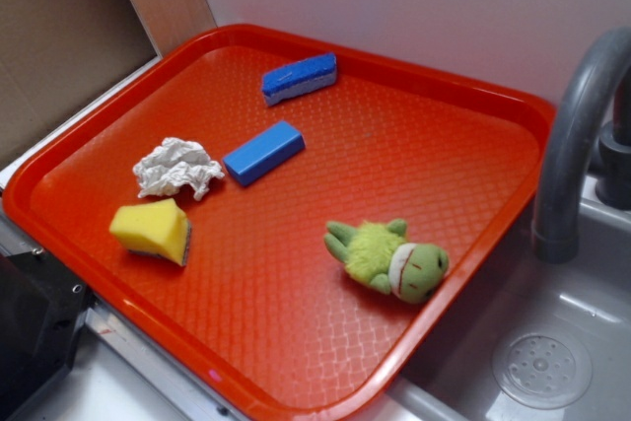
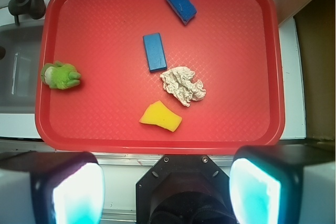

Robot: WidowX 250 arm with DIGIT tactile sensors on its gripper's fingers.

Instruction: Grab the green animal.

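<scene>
The green animal (image 1: 386,257) is a small lime-green plush frog lying on its side on the red tray (image 1: 434,125), near the tray's right edge beside the sink. In the wrist view it (image 2: 60,75) lies at the tray's left edge. My gripper (image 2: 167,190) is high above the near side of the tray, outside its rim, far from the frog. Its two fingers (image 2: 79,192) stand wide apart with nothing between them. The gripper does not show in the exterior view.
On the tray lie a yellow sponge wedge (image 1: 153,231), crumpled white paper (image 1: 177,167), a blue block (image 1: 263,153) and a blue-and-white eraser (image 1: 299,78). A grey faucet (image 1: 577,135) and the sink (image 1: 552,362) sit right of the tray. A black robot base (image 2: 184,192) is below the gripper.
</scene>
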